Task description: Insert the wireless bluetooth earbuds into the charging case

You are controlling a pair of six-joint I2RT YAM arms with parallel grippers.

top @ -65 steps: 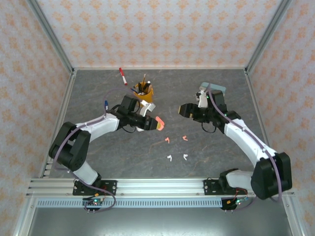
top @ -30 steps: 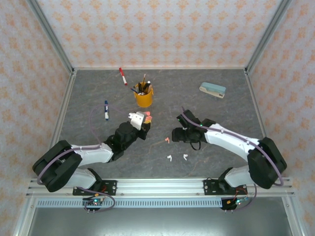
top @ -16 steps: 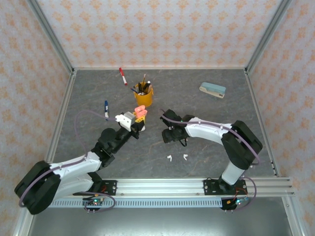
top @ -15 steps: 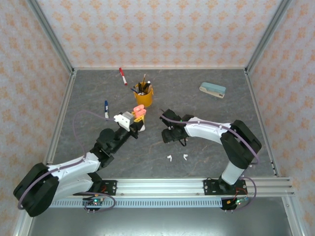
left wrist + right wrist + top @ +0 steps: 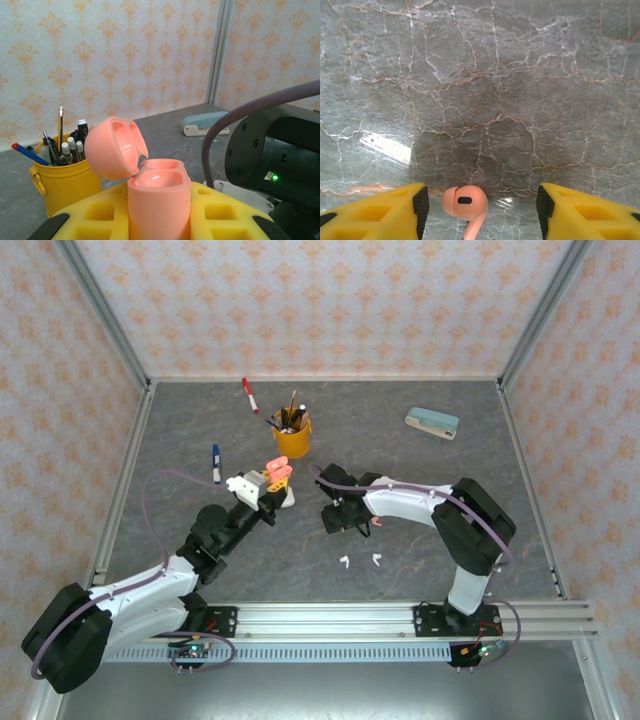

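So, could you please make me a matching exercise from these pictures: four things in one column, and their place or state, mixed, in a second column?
Things
1. pink case
2. pink earbud
3. yellow cup
4. white earbuds

Place or state
a. holds pens and pencils
b. lie on the table, away from both grippers
c. lid open, held in the left gripper
d. on the table, inside the open right gripper

Pairs: 1-c, 2-d, 3-a, 4-b
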